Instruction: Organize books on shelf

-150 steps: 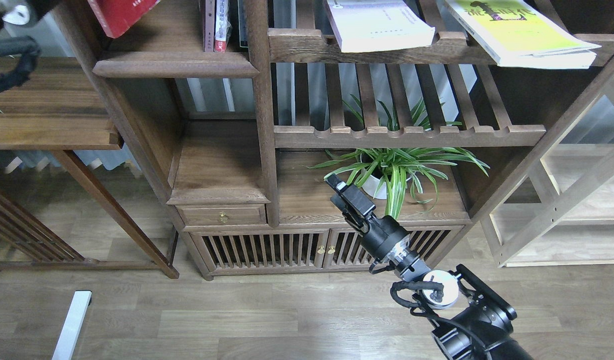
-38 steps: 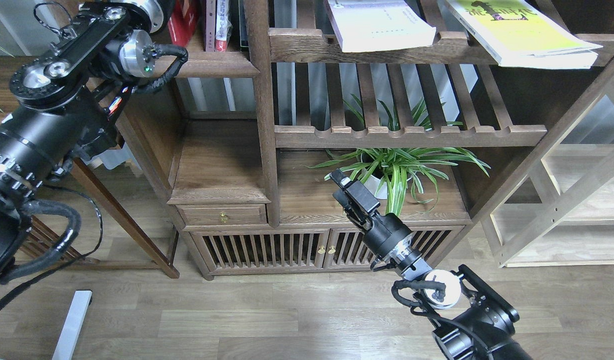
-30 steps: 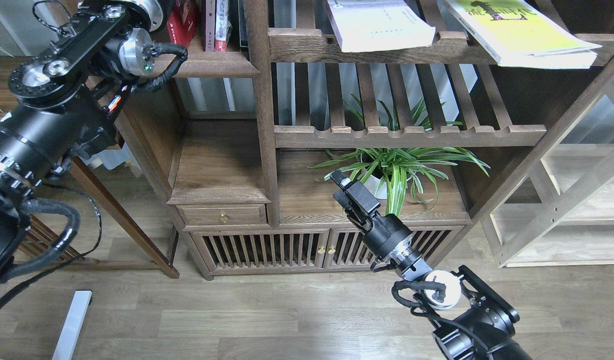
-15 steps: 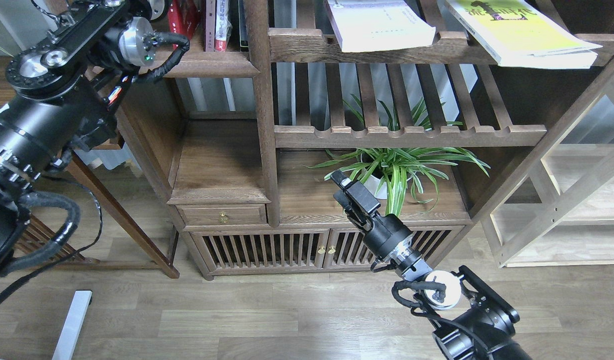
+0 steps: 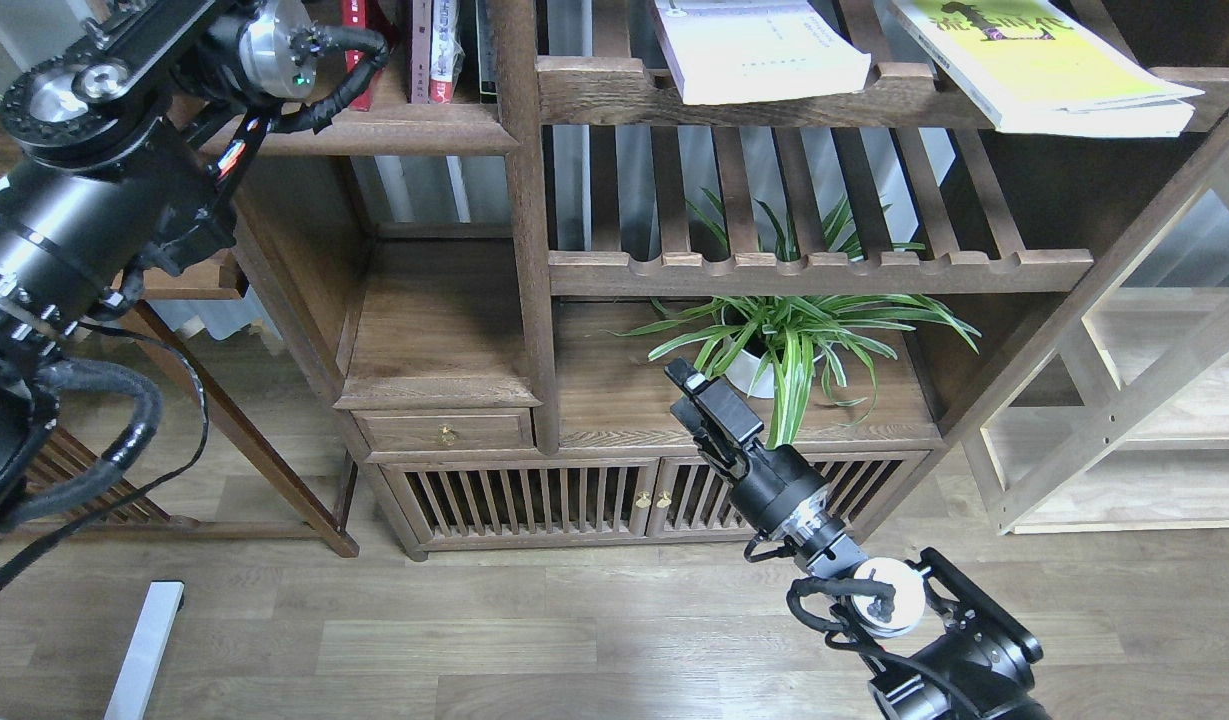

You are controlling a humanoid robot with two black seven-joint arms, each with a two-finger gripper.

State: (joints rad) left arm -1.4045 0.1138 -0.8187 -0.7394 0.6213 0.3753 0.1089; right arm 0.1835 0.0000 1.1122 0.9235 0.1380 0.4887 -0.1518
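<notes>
The dark-brown shelf (image 5: 526, 300) fills the view. The white book (image 5: 764, 50) and the yellow-green book (image 5: 1034, 55) lie flat on the top notched rack. A sliver of the dark red book (image 5: 357, 15) stands on the upper left board, beside the narrow upright volumes. My left arm (image 5: 124, 130) reaches up to that board; its gripper is past the top edge. My right gripper (image 5: 679, 378) hangs in front of the lower board, left of the plant, empty; its dark fingers cannot be told apart.
A potted spider plant (image 5: 784, 350) stands on the lower board under the slatted rack. Narrow upright volumes (image 5: 434, 50) stand on the upper left board. A pale wooden frame rack (image 5: 1154, 400) is at the right. A dark table (image 5: 189, 285) is at the left.
My left arm came in and reached toward the upper left board. The dark red book went from tilted to upright beside the volumes. My right gripper barely moved.
</notes>
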